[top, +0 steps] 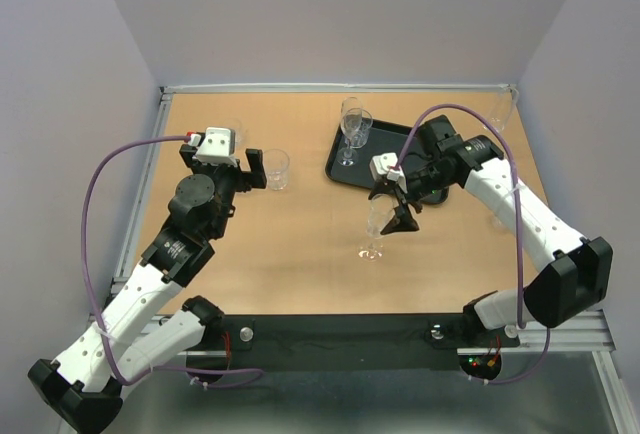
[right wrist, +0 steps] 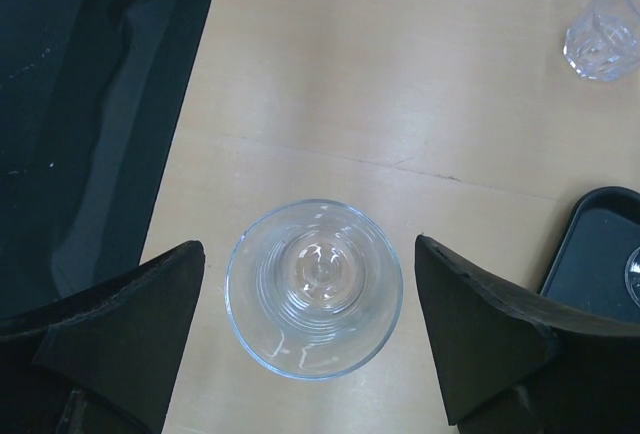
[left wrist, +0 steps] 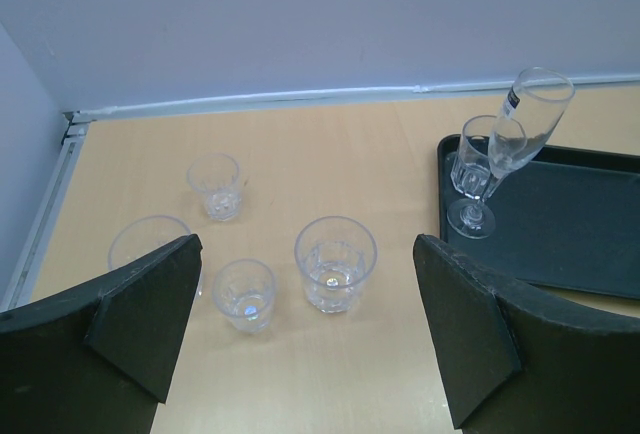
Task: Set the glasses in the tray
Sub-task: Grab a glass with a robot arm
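Note:
The black tray (top: 388, 147) lies at the back right of the table, with a stemmed glass and a tumbler standing on its left end. My right gripper (top: 392, 208) is open, just above a stemmed glass (top: 374, 226) that stands on the table in front of the tray. In the right wrist view this glass (right wrist: 314, 289) shows from above, between the fingers and untouched. My left gripper (top: 228, 166) is open and empty, over several tumblers. In the left wrist view the nearest tumblers (left wrist: 335, 262) (left wrist: 244, 294) stand ahead of the open gripper (left wrist: 305, 344). The tray (left wrist: 585, 239) is at the right.
Two more tumblers (left wrist: 215, 186) (left wrist: 150, 244) stand near the left table edge. A tall glass (top: 503, 109) stands in the back right corner by the wall. A black strip (right wrist: 90, 104) runs along the table's near edge. The tray corner (right wrist: 600, 244) shows beside my right finger.

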`<state>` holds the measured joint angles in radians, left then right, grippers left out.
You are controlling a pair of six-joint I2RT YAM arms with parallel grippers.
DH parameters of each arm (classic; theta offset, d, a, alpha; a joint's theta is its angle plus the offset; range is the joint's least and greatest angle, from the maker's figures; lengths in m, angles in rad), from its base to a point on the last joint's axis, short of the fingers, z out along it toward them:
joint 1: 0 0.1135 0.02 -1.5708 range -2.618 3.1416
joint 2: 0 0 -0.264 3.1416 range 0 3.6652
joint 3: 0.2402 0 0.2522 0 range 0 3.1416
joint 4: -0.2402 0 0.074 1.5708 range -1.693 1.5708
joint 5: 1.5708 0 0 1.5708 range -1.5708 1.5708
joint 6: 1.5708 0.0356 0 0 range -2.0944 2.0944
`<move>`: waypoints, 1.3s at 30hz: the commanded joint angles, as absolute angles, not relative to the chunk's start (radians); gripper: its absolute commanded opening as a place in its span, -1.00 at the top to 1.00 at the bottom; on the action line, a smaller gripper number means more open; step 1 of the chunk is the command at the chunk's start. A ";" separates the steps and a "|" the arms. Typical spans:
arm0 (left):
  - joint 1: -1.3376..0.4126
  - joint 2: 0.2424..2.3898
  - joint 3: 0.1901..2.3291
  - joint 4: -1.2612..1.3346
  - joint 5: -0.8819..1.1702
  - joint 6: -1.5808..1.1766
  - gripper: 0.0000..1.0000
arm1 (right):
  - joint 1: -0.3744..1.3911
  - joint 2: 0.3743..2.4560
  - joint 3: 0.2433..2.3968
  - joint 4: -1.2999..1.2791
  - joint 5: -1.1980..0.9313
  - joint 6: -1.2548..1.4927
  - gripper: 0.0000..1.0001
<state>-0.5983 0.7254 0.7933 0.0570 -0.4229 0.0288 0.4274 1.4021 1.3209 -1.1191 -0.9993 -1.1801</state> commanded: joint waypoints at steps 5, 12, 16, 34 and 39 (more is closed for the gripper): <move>-0.592 0.729 0.781 0.112 -0.436 0.035 -0.97 | 0.445 1.388 1.367 -1.101 -0.996 -1.166 -0.59; -0.592 0.727 0.781 0.112 -0.436 0.037 -0.97 | 0.448 1.384 1.368 -1.101 -0.999 -1.167 -0.09; -0.592 0.727 0.779 0.112 -0.434 0.035 -0.97 | 0.446 1.374 1.368 -1.101 -1.000 -1.169 0.12; -0.592 0.724 0.778 0.112 -0.439 0.035 -0.97 | 0.345 1.381 1.595 -1.108 -1.005 -0.983 0.28; -0.591 0.727 0.776 0.114 -0.437 0.037 -0.97 | 0.313 1.429 1.678 -1.068 -0.924 -0.875 0.29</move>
